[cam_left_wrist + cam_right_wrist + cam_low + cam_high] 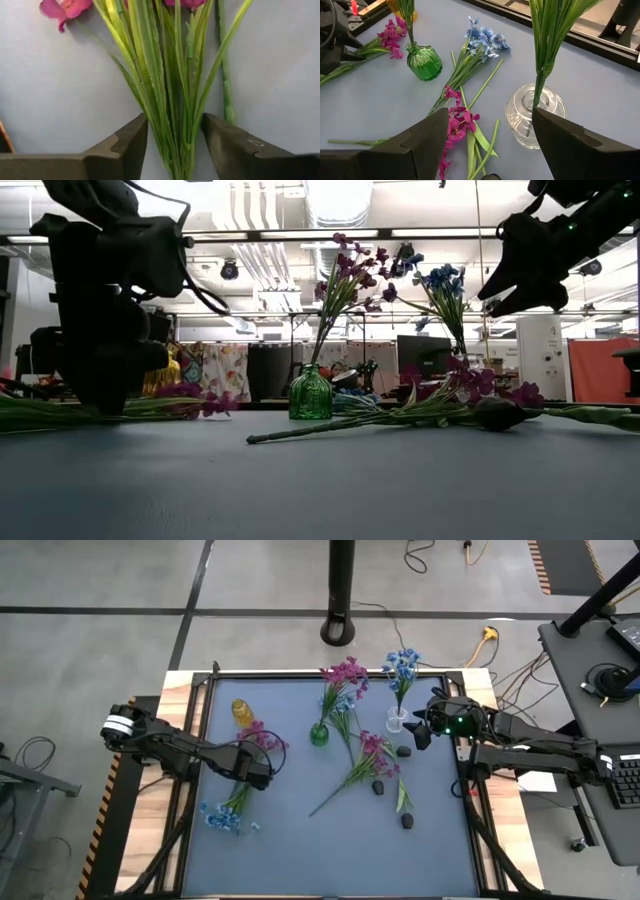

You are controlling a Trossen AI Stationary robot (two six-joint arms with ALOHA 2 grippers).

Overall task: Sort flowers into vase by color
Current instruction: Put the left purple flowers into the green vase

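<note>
High view, from the left: the left gripper [252,768] is down on the mat over a pink sprig [262,736] whose stems run toward a blue sprig [221,817] nearer the front edge. The left wrist view shows its fingers [131,142] spread on either side of the green stems [170,100], not clenched on them, so this looks like the pick-up step for a pink sprig. The next move seems to call for closing squarely on the bundle, then lifting clear of the blue sprig beside it. A yellow vase [242,712] stands close behind, near the table's left rim [205,700], so room on that side is tight. In the middle, a green vase [319,733] already holds pink flowers [345,675], with loose pink sprigs [372,752] and dark buds [379,786] lying just right of it; open mat lies toward the front. At the right, the clear vase [397,719] holds blue flowers [402,664], and the right gripper [424,730] waits released beside it, near the right rim.
</note>
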